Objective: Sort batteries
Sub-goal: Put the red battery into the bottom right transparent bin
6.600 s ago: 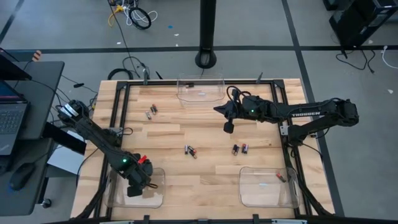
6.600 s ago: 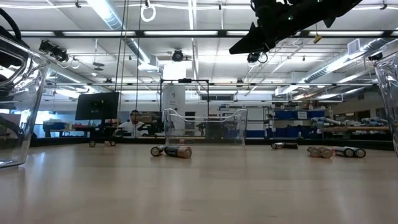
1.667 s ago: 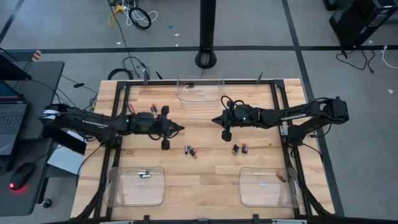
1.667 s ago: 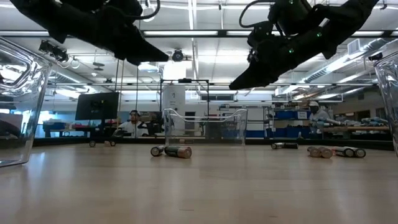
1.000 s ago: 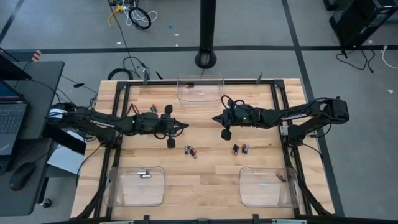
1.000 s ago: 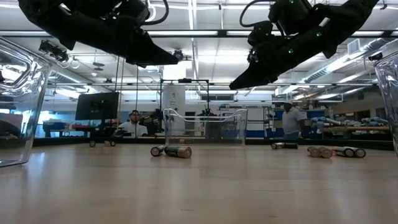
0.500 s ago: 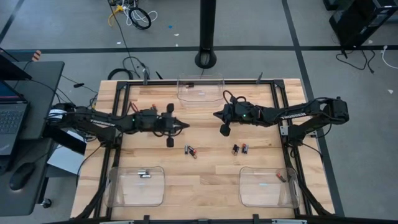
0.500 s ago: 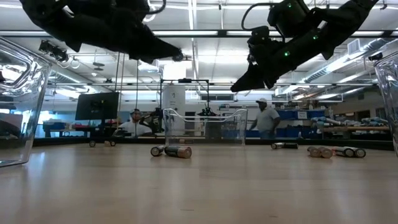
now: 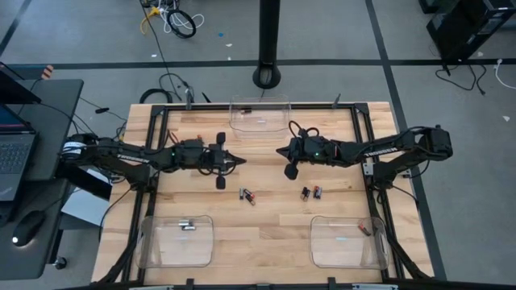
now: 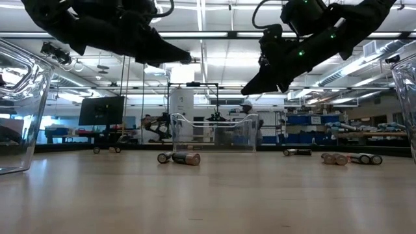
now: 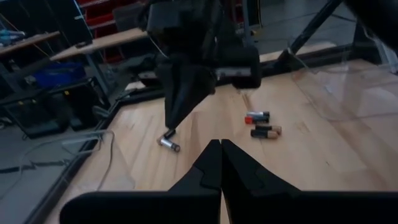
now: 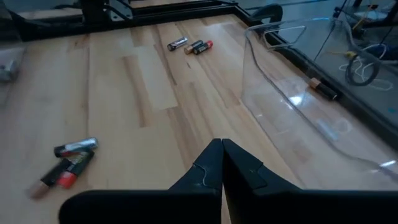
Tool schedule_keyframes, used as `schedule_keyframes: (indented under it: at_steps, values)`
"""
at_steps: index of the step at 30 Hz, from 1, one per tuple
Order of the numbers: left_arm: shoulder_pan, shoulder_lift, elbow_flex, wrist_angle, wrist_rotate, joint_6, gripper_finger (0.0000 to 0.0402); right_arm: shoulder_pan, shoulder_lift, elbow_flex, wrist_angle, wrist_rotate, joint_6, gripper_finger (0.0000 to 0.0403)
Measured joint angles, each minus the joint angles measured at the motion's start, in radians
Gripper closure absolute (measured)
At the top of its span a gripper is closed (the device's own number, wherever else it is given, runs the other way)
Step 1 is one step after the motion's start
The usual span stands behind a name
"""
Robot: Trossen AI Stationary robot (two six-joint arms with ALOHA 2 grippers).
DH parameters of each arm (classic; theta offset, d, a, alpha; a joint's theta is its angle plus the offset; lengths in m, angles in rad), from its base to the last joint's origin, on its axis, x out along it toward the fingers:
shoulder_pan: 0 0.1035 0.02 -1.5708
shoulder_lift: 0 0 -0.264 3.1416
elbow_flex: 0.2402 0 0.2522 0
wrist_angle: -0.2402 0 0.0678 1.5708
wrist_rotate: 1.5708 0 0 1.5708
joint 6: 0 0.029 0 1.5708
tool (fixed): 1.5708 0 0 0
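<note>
Both grippers hang shut and hold nothing above the table's middle, tips facing each other: my left gripper (image 9: 239,161) (image 11: 221,149) and my right gripper (image 9: 279,151) (image 12: 222,149). Batteries lie loose on the wood. Three are near the centre and two pairs lie to their right. A further three lie at the far left. Another pair lies under the right gripper. Three clear bins hold batteries: far (image 9: 260,121) one, near left (image 9: 161,246) two, near right (image 9: 343,246) one.
A black frame (image 9: 153,137) runs around the table's edge. Bare wood lies between the two near bins. In the low view the batteries (image 10: 179,157) lie in a row in front of the far bin (image 10: 214,133). People and shelves show in the room beyond.
My right gripper has rolled a little about its own length and come down. My left gripper has tipped its tip up a lot. It has closed, and the right one has stayed shut. The batteries have not moved. A person has walked across the room behind the table.
</note>
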Motion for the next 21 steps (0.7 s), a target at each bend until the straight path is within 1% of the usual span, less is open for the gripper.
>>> schedule_keyframes:
  at_steps: [4,9,13,18,21]
  values:
    - [0.0,0.0,0.0,-0.032,0.0,-0.002,0.0396,0.049,0.0,0.0,0.0,0.004,0.064,0.039]
    - [0.0,0.0,0.0,-0.046,-0.002,0.009,0.0396,0.104,0.0,0.004,-0.006,0.027,0.078,0.0388]
    - [0.0,0.0,0.0,-0.041,-0.004,0.031,0.0396,0.122,0.0,0.046,-0.044,0.028,0.094,0.0389]
    - [0.0,0.0,-0.001,-0.032,-0.01,0.03,0.0396,0.123,0.0,0.084,-0.057,0.028,0.071,0.0387]
    - [0.0,0.0,-0.052,0.071,0.01,0.031,0.0396,0.123,0.0,0.088,-0.06,0.028,0.07,0.0387]
